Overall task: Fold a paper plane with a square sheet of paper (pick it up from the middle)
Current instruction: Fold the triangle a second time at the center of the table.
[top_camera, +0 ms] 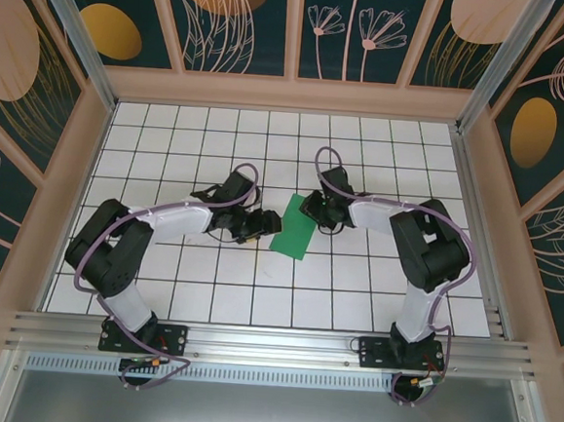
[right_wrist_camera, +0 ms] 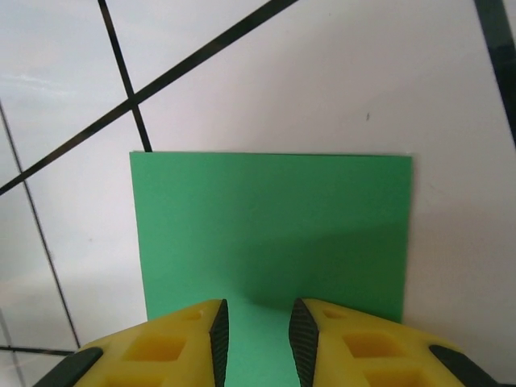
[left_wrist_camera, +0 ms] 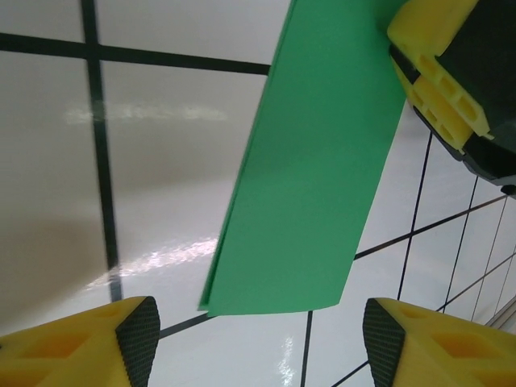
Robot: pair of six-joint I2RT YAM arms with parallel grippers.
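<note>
Folded bright-green paper sheet (top_camera: 293, 233) flat on gridded bench (top_camera: 159, 289); right tool (right_wrist_camera: 256, 318) narrow, likely pinning one end; left tool (left_wrist_camera: 260, 330) wide, empty, opposite.

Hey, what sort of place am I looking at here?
Probably a robot test cell: a white gridded table boxed in by leaf-patterned panels, with a left arm and right arm mounted on a metal rail.

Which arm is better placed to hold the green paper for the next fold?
Right, likely: the right tool sits over the paper, jaws narrowly apart; the left tool gapes open short of it.
</note>
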